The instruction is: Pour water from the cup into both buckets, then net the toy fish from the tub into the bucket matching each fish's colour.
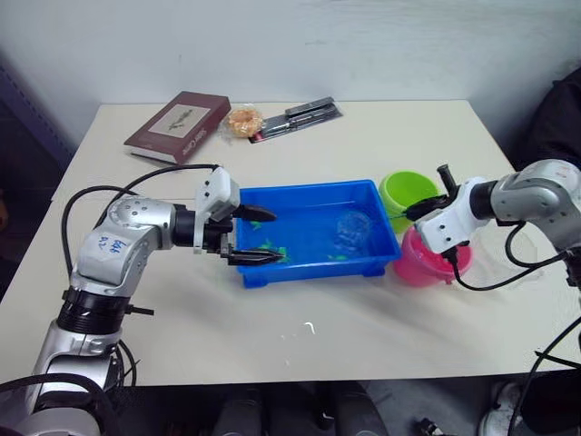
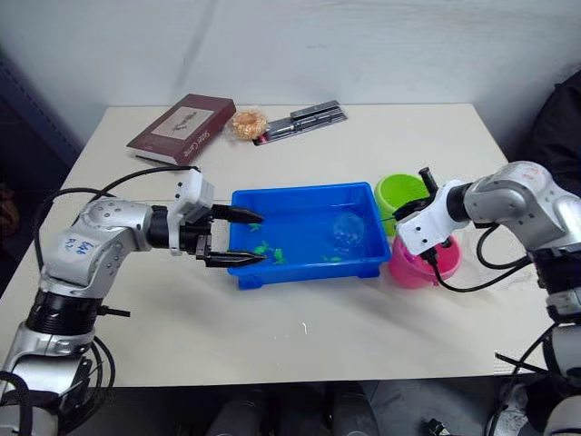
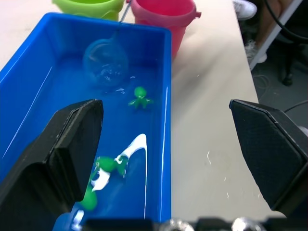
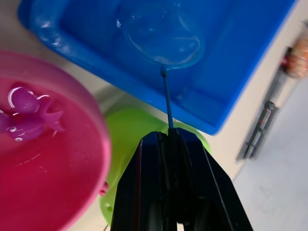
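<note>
Right gripper (image 4: 169, 139) is clamped on the thin stick handle of the net (image 4: 161, 36). The hoop hangs over the tub (image 1: 272, 272) at its 3 o'clock end, low at the water. Left gripper (image 1: 254, 236) has its fingers spread wide, holding nothing, high above the tub's 9 o'clock end.

Green fish (image 3: 140, 97) sit in the water toward the 8 o'clock part of the tub, another green fish (image 3: 113, 165) closer to the left gripper. Pink fish (image 4: 29, 115) already floats in the pink bucket (image 1: 413, 263). Green bucket (image 1: 407, 189) stands at 11 o'clock of it, beside the tub.

Handling, as judged: net is very light, handle thin and prone to twisting in the grip, so hold it near the end, firmly. Mesh is soft and drags in water. Fish are tiny, wet and slippery, and likely drift away from the hoop. Scoop from beneath, slowly.
</note>
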You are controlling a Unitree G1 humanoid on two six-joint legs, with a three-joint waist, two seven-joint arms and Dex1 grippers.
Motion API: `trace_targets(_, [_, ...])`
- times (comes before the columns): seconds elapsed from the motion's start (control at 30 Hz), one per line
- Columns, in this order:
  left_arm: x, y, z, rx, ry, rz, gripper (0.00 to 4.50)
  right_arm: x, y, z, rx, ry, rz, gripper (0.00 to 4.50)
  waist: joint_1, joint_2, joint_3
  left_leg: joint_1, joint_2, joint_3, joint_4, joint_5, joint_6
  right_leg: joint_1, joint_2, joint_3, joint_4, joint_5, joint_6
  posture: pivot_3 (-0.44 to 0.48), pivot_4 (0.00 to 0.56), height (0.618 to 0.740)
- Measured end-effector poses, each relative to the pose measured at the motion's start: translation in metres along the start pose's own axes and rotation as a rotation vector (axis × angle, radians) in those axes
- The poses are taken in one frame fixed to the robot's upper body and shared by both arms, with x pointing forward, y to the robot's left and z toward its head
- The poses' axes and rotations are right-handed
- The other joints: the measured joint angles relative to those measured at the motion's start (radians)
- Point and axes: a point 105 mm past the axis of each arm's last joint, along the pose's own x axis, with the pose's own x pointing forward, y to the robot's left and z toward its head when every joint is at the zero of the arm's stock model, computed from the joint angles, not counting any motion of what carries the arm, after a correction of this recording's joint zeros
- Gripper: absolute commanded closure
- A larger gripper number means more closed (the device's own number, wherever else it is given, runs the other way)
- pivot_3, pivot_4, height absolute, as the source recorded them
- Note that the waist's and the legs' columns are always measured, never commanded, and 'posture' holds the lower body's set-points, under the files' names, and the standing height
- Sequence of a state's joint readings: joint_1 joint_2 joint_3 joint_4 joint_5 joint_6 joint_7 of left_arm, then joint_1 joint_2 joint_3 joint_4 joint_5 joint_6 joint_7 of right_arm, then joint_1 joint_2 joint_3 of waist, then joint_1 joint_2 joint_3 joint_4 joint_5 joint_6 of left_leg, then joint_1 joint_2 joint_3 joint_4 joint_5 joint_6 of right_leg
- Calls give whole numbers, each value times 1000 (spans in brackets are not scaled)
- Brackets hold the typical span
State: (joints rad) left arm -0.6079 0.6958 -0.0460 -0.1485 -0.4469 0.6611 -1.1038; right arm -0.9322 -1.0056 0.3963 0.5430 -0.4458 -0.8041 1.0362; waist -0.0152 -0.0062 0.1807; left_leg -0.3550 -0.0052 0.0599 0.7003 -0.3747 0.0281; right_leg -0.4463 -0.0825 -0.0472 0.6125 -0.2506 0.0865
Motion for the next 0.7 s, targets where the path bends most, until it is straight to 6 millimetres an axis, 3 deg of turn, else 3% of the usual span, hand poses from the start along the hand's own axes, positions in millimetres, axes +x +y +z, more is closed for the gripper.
trace_targets(0.13, [-6,-3,1,-19,-2,25,11,2,7,2,58,-47,58,4500,3,0,0,0,0,0,1,0,0,1,0,0,1,0,0,0,150,740])
trace_targets(0.43, [-7,0,3,-12,-6,61,11,16,17,22,387,-199,95,4500,5,0,0,1,0,0,2,0,0,1,0,-1,2,0,0,0,150,740])
trace_targets(0.57, [-7,1,3,-8,-8,62,11,21,23,27,573,-247,77,4500,11,0,0,1,0,0,2,0,-1,1,0,-1,2,0,0,0,150,740])
trace_targets(0.7, [-6,4,6,-13,-17,63,11,20,29,25,891,-303,31,4500,16,0,0,0,0,-1,3,0,-1,1,-1,-1,3,0,0,0,150,740])
